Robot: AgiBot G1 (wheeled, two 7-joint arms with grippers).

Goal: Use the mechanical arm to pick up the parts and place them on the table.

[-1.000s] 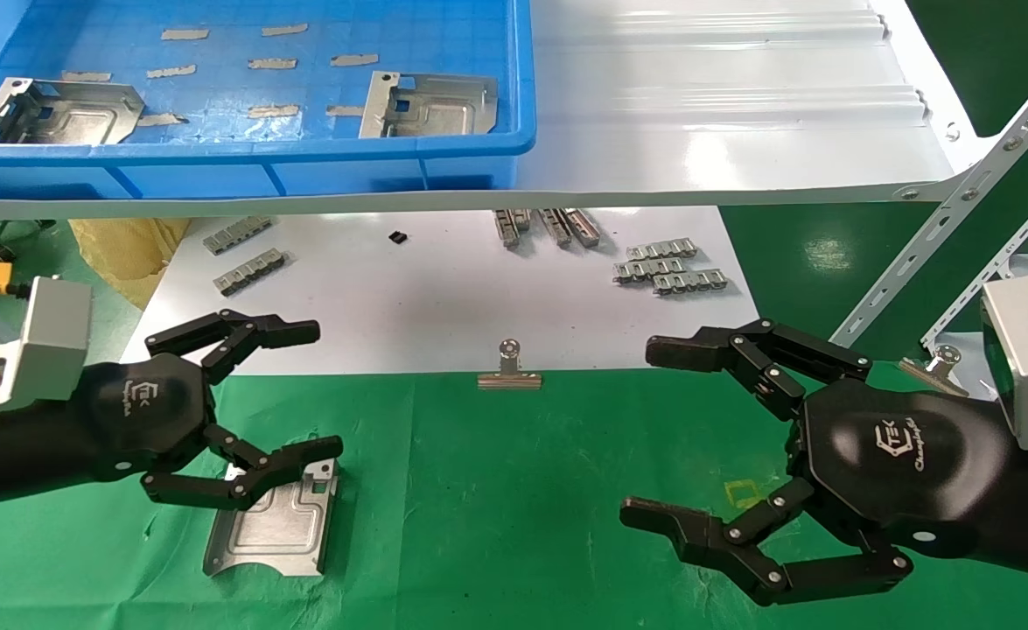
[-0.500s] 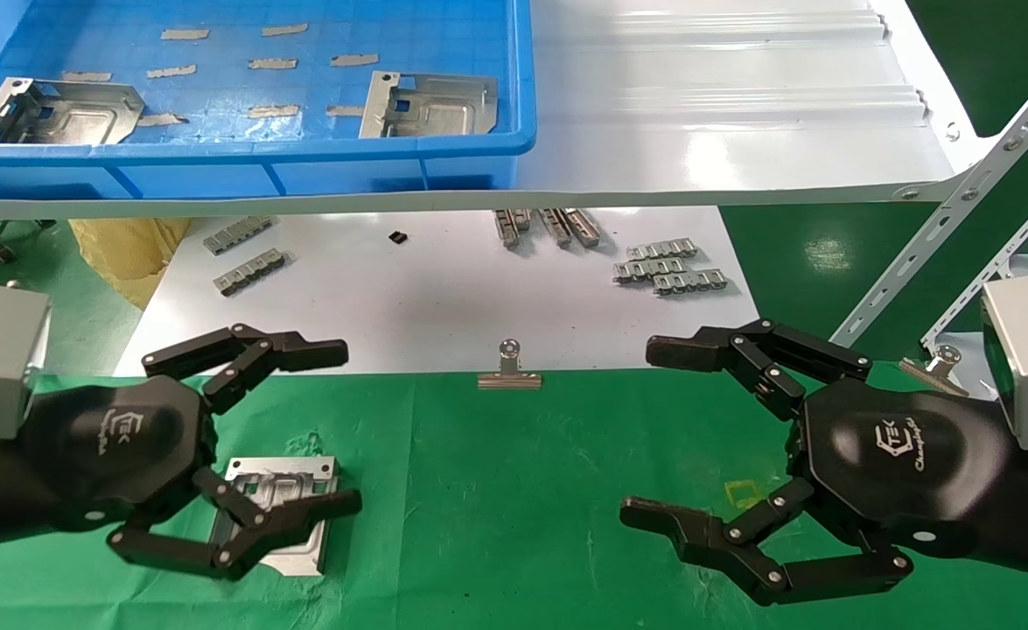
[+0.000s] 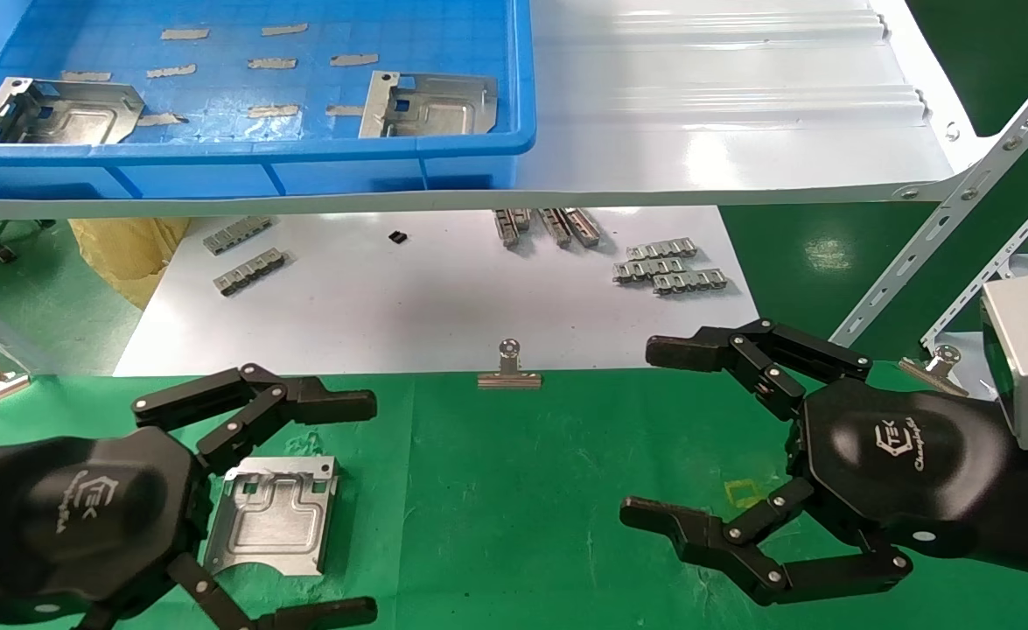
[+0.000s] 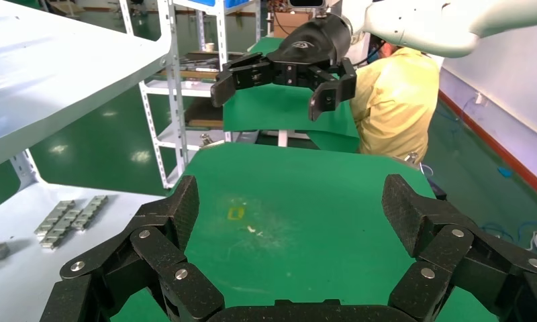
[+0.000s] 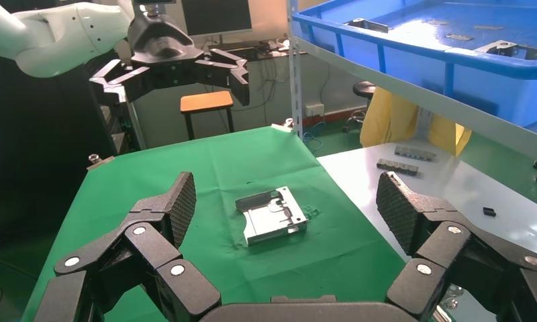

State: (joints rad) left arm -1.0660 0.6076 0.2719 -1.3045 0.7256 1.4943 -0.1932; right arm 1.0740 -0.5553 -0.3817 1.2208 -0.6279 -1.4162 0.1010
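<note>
Left gripper (image 3: 365, 507) spread above part (image 3: 273, 515) (flat on green table (image 3: 514, 490)) | right gripper (image 3: 645, 433) spread, parked.

Green counter (image 3: 514, 490) is lying bare between the two grippers; a metal part (image 3: 273, 516) is lying flat beside the left gripper (image 3: 352, 507), a binder clip (image 3: 509, 372) sitting at the far edge.

head view: high, looking forward and down on the green tabletop (image 3: 566, 490), both pincers near its lower edge. left wrist view: low behind the left pincer (image 4: 289, 221), facing across the cloth to the right pincer (image 4: 286, 77). right wrist view: mirrored, facing the left pincer (image 5: 175, 74). all three share the cloth; head and right wrist views share the part (image 5: 272, 215)
</note>
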